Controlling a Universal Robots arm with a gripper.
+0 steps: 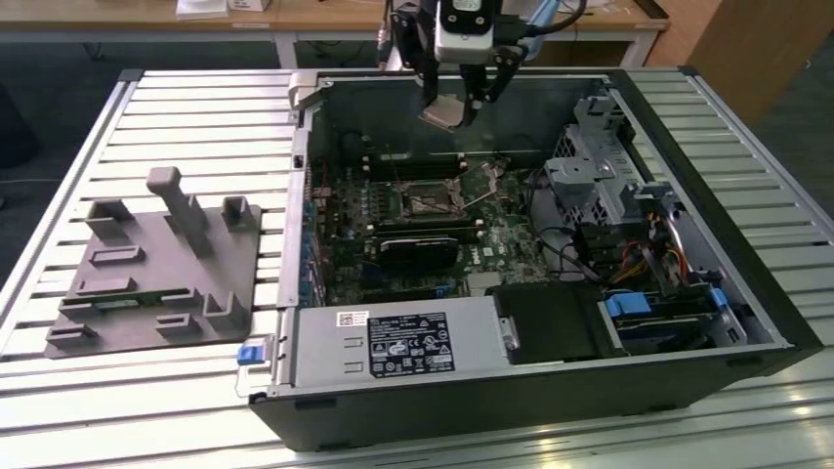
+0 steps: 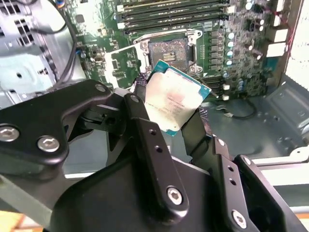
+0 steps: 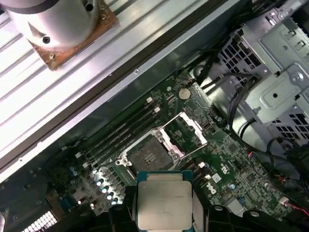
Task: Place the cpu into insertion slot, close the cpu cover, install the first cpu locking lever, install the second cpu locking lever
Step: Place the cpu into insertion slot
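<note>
- Over the far end of the open case (image 1: pixel 678 127), the gripper (image 1: pixel 450 106) hangs just inside the back wall, well above the board.
- Its two black fingers (image 2: pixel 145 121) are clamped on the cpu (image 1: pixel 440 117), pinching it by opposite edges. In the second wrist view the pale face of the chip (image 2: pixel 176 101) is turned toward the camera.
- From the exterior view the chip looks tilted rather than level, one corner lower than the rest.
- The slot (image 1: pixel 427 203) is bare and lies below the gripper, further in toward the middle of the board; chip and slot are well apart.
- In the first wrist view the cpu (image 3: pixel 164 203) sits nearer the camera than the slot (image 3: pixel 148 151), and their edges are not square to each other: the slot runs at a slant to the chip.
- The cover (image 3: pixel 188 128) is swung up and open on one side of the slot, so the recess is exposed. A thin wire beside it may be one of the levers, though I can't be sure.
- Memory slots (image 2: pixel 169 12) run along the side of the slot away from the chip.
- Outside the case, a grey fixture (image 1: pixel 156 264) rests on the slatted table (image 1: pixel 195 107), toward the exterior view's left.
</note>
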